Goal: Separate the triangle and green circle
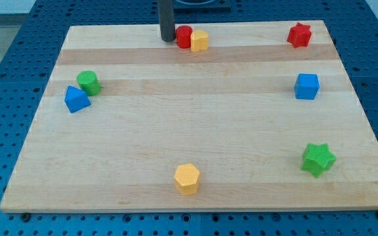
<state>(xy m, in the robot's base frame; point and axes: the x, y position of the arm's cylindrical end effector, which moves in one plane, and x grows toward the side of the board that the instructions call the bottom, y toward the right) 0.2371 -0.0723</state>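
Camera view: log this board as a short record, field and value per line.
tip: my tip at the view's top, just left of the red cylinder
beside red cylinder: yellow block, touching it
task pair: blue triangle and green circle, close together at the view's left
right side: red star, blue cube, green star
bottom: yellow hexagon

The arm's straight dark rod stands upright at the view's top, left of centre, its upper part cut off by the frame, my tip (167, 40) resting low.
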